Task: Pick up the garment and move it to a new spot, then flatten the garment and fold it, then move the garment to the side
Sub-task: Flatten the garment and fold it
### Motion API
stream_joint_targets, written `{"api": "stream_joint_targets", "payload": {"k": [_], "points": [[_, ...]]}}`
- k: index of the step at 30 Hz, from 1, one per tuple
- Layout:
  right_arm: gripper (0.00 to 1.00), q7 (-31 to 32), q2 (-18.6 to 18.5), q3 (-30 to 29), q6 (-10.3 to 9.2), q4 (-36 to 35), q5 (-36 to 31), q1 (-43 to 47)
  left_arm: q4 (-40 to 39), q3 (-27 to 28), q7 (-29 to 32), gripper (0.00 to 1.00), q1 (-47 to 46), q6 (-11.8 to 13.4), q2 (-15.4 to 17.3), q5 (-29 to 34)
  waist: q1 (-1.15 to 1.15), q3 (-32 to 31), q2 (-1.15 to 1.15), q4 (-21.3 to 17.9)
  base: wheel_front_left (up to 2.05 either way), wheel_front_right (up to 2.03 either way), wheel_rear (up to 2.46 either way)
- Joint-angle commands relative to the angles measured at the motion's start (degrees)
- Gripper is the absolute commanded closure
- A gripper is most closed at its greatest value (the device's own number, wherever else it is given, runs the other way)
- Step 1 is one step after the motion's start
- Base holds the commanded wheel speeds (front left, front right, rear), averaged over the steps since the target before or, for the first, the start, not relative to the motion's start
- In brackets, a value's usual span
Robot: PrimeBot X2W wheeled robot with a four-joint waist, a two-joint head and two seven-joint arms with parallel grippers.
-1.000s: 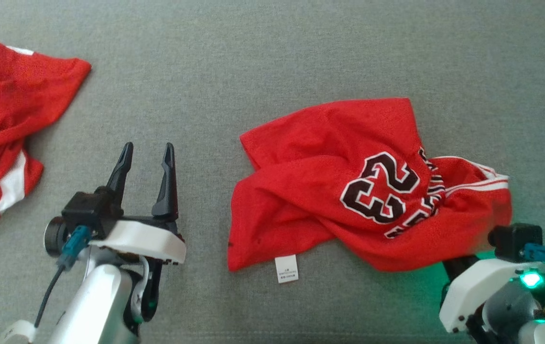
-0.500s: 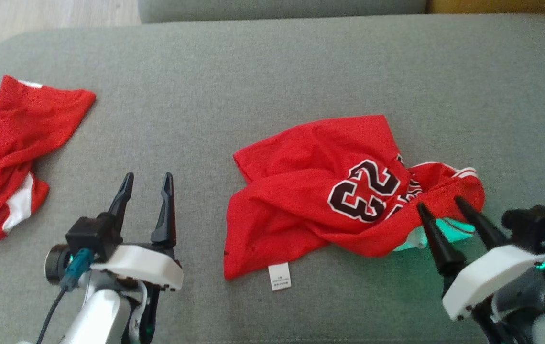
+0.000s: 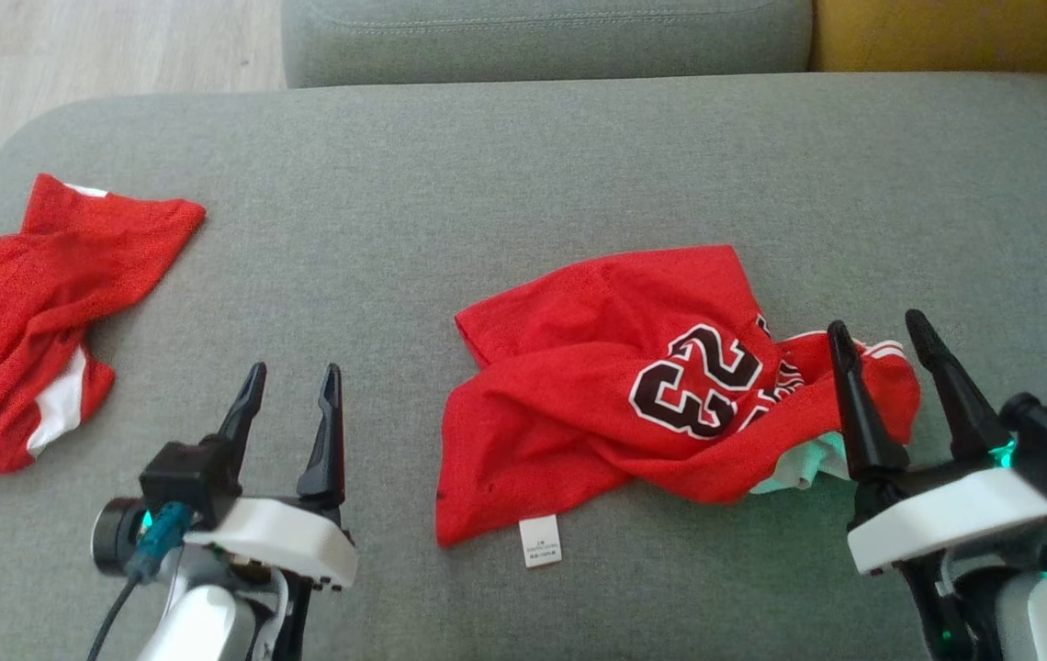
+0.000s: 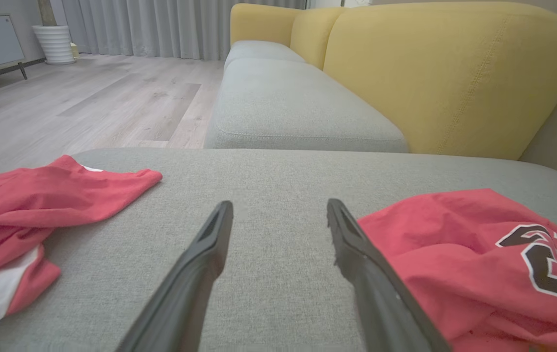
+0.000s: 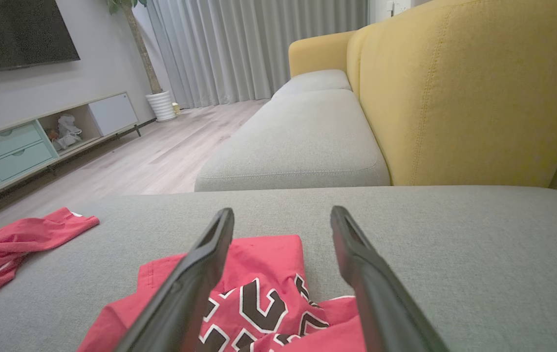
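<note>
A: Where does the garment [image 3: 634, 404] lie?
B: Crumpled near the middle of the grey sofa seat [image 3: 487, 165], a little toward the robot's right. It is a red mesh jersey with the number 23 facing up and skewed, a white label [image 3: 540, 540] poking out at the near hem, and some white trim bunched under the right edge

A: And the end effectors?
B: Both are spread wide and both are empty. The left end effector [image 3: 294, 369] hovers over bare cushion, apart from the cloth, between it and a second red garment [image 3: 37, 312] at the far left. The right end effector [image 3: 876, 321] stands at the jersey's right edge. In the head view one finger crosses the red cloth, but I cannot tell whether it touches

A: How will it handle?
B: Light and limp, I judge. It looks like thin sports mesh, probably a bit slick, so it will slump and drag, and the layers may slide over each other. Nothing is fragile; a fingertip snagging in the mesh is the main risk

A: Where to take hold?
B: It sits heaped, so flattening looks like the step in hand. I would pinch a single layer at an edge: the near hem corner by the label for the left, the striped trim at the right edge for the right. Grabbing the heaped middle would likely catch several layers and lift a bundle rather than spread it
</note>
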Motion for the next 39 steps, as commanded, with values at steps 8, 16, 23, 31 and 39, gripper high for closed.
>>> {"api": "stream_joint_targets", "payload": {"k": [8,16,23,31,39], "points": [[0.0,-2.15,0.55,0.06,0.43,0.4,-0.9,-1.21,-2.54,1.16,0.75,0.0,-1.23,0.51,1.4,0.14,0.0,-0.01,0.0,0.3,0.0,0.0,0.0],[0.0,-1.82,0.87,-1.15,0.43,0.29,-0.99,-1.42,-2.3,-1.44,1.82,0.0,-4.96,-1.48,0.27,0.53,0.0,1.85,0.0,0.97,0.0,0.0,0.0],[0.0,-1.09,1.03,-1.11,0.43,-0.08,-0.85,-3.19,3.02,-10.25,5.54,0.0,-17.8,-9.16,-5.67,2.17,0.0,5.91,0.0,-0.51,0.0,0.0,0.0],[0.0,-1.12,1.09,-0.31,0.43,0.36,-0.55,-5.22,20.76,-15.86,10.12,0.0,-28.31,-15.14,-9.79,0.42,0.0,10.97,0.0,-4.22,0.0,0.0,0.0],[0.0,-1.45,1.11,-1.01,0.43,1.18,0.34,-5.54,33.27,-17.63,11.57,1.0,-33.52,-16.36,-10.67,-3.09,0.0,12.48,0.0,-5.53,0.0,0.0,0.0]]}}
